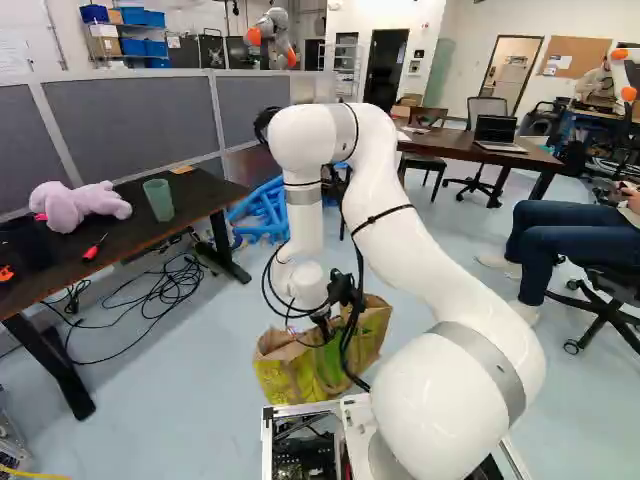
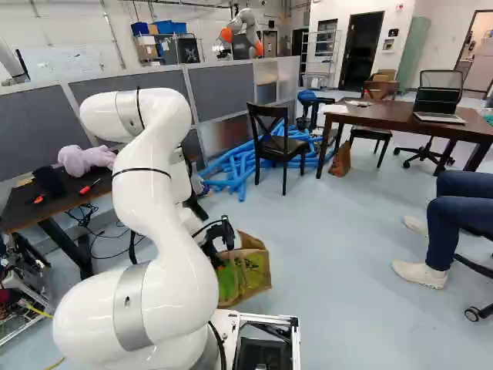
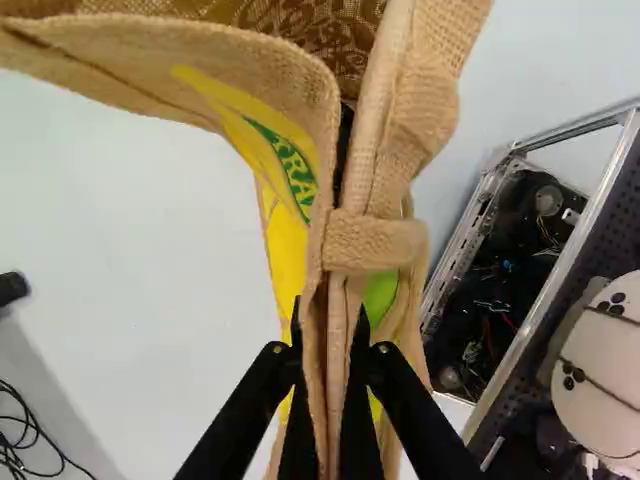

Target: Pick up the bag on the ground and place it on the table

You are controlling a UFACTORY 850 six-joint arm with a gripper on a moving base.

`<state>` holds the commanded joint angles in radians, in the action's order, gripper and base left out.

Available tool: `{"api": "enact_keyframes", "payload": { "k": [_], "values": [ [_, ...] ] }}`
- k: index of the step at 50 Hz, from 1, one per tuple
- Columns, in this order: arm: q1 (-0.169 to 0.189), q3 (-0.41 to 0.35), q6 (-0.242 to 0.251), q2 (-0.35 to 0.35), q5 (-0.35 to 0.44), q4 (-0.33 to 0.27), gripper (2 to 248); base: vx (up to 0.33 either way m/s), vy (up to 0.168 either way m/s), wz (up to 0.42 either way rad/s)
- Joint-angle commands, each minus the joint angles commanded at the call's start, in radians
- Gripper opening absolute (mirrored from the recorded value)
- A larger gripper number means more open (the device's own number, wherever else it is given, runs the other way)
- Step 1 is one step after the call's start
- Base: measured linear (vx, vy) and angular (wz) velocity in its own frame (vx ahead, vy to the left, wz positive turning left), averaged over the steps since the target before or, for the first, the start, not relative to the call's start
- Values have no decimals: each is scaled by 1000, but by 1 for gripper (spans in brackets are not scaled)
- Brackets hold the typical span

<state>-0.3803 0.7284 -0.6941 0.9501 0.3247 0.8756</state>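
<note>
Pale floor (image 1: 190,400) is spreading around the bag (image 1: 285,378), a table (image 1: 135,228) standing left of it; yellow-green, the bag is creasing, the gripper (image 1: 324,328) pinching its tan cloth

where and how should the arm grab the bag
Probably best by the thin, folded top edge of the bag, with the tool coming from above, one finger each side: that edge faces up, while the body below spreads wide.

Near dark table (image 1: 135,222): lilac plush (image 1: 78,205), green cup (image 1: 158,200), red-handled tool (image 1: 94,250) (other bits too). Far brown table (image 1: 450,146): open laptop (image 1: 496,132).
</note>
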Motion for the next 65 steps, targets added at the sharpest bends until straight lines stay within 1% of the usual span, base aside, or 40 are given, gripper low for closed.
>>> {"api": "enact_keyframes", "payload": {
  "k": [18,30,38,45,51,58,65],
  "values": [
    [1,-58,0,-83,-6,-36,21,0,0,0],
    [2,-95,0,-141,-38,-58,21,0,0,0],
    [13,-121,0,-180,-67,-68,21,0,0,0],
    [29,-145,0,-216,-92,-73,21,0,0,0],
    [50,-166,0,-247,-109,-74,21,0,0,0],
    [80,-192,0,-284,-127,-75,21,0,0,0],
    [119,-217,0,-323,-134,-78,21,0,0,0]
  ]
}}
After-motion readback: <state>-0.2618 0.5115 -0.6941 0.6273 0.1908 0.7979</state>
